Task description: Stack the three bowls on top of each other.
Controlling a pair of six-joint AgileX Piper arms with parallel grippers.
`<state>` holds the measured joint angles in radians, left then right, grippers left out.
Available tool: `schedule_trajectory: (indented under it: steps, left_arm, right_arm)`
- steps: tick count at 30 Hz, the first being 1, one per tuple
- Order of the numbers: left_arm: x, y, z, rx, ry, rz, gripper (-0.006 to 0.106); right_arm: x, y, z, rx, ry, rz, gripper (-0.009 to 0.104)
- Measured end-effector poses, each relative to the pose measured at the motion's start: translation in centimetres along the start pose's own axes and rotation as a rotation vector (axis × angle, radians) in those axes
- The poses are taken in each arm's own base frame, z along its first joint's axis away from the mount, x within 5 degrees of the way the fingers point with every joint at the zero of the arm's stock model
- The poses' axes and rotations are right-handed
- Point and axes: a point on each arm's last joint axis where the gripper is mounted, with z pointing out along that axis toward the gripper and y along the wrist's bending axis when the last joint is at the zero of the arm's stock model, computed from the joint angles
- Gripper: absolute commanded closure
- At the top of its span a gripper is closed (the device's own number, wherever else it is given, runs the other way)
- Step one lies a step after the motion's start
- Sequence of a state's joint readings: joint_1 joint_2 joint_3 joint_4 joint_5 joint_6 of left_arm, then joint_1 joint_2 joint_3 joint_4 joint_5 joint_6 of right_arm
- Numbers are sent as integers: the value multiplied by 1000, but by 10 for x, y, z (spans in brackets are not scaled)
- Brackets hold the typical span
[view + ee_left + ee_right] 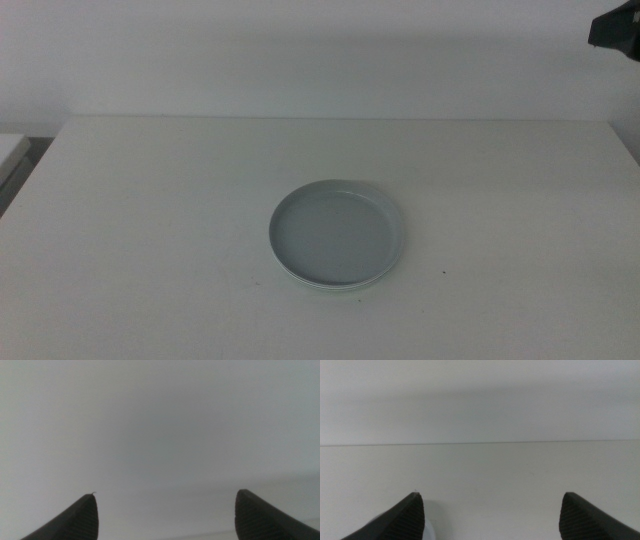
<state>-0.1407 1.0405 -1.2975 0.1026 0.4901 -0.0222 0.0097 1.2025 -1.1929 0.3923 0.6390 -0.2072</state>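
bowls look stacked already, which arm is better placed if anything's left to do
Neither clearly. The bowls sit as one stack mid-table; only the left arm is out of the middle view. The left gripper and right gripper are open and empty.

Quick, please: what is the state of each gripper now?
Left gripper: open, holding nothing, only a blank surface in its view.
Right gripper: open, holding nothing, over the table.

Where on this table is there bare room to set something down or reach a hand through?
The stack of bowls sits mid-table, slightly toward the near edge. Bare table lies to its left, to its right up to the table's right edge, and behind it up to the wall. The near strip in front of the stack is the narrowest. Both grippers are open and away from it.
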Motion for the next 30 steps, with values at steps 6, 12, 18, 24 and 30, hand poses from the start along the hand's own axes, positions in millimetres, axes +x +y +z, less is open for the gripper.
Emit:
schedule_trajectory:
  steps: [6,12,18,24,30]
  left_arm:
    - [37,3,-20,-3,3,-72,7]
    - [96,13,-43,-93,-27,-131,7]
    - [152,5,-79,-96,-22,-168,7]
    - [200,-2,-105,-96,-51,-168,7]
    - [251,-7,-112,-98,-56,-168,7]
  right_arm:
    - [18,1,-27,31,-72,-32,2]
    - [68,5,-72,28,-189,-15,2]
    - [135,6,-104,-9,-255,20,2]
    - [184,-9,-116,139,-424,-181,2]
    - [229,-21,-109,225,-478,-327,2]
